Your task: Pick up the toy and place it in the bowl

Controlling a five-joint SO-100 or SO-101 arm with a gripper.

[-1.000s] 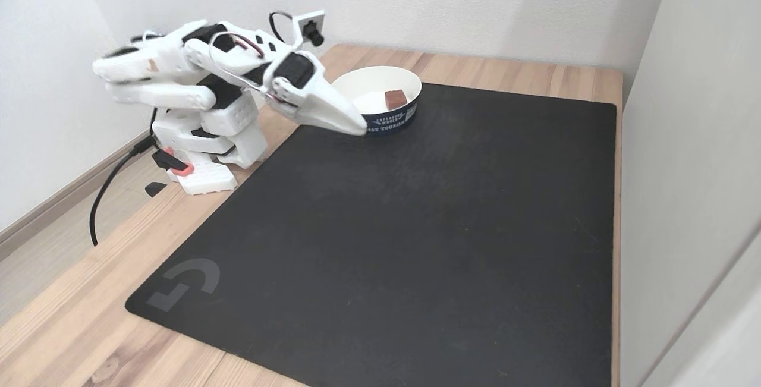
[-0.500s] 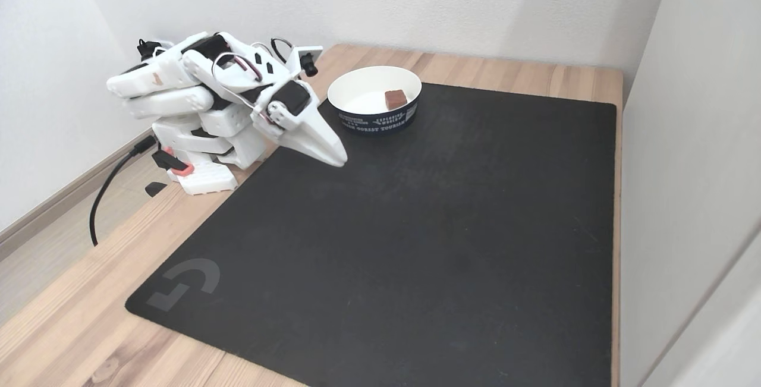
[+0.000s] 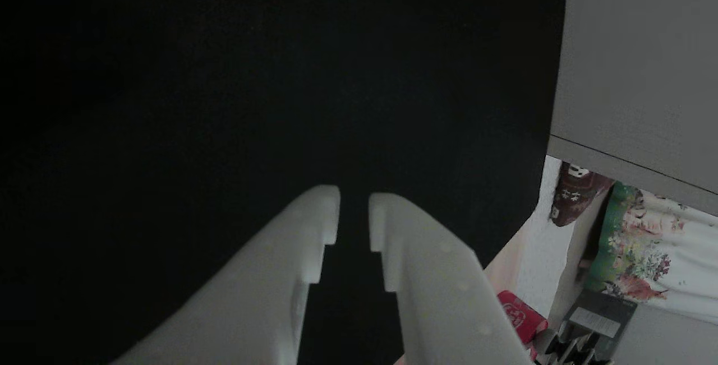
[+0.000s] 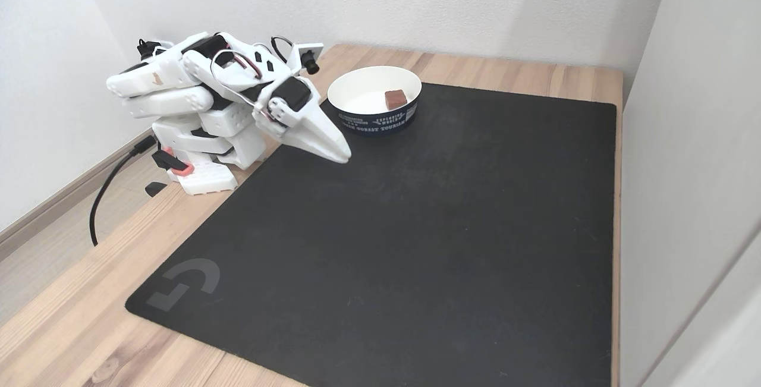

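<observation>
— So where is the toy (image 4: 395, 99) right now?

— Sitting inside the bowl (image 4: 357, 79), toward its right side in the fixed view, resting on the bowl's floor close to the inner wall. Nothing touches it.

— And the bowl itself?

— White inside, with a dark printed band around the outside. It stands at the far corner of the black mat (image 4: 416, 244), partly on the mat and close to the wooden bench (image 4: 505, 72).

— What about the arm?

— It is folded low over its base at the left of the fixed view. The gripper (image 4: 343, 155) points down toward the mat, near the bowl but apart from it, lower and to its left.

— Are the jaws holding anything?

— No. In the other view the gripper (image 3: 353, 211) shows its two white fingers (image 3: 303, 236) with a narrow gap between the tips, and only dark mat behind that gap. So the jaws are slightly apart and empty.

— Then how far along is the job?

— By my reading, it is done: the toy is picked and delivered, and the release is complete. Nothing else on the mat looks like it needs moving. What is left, if anything, is for the arm to settle into its rest pose.
</observation>
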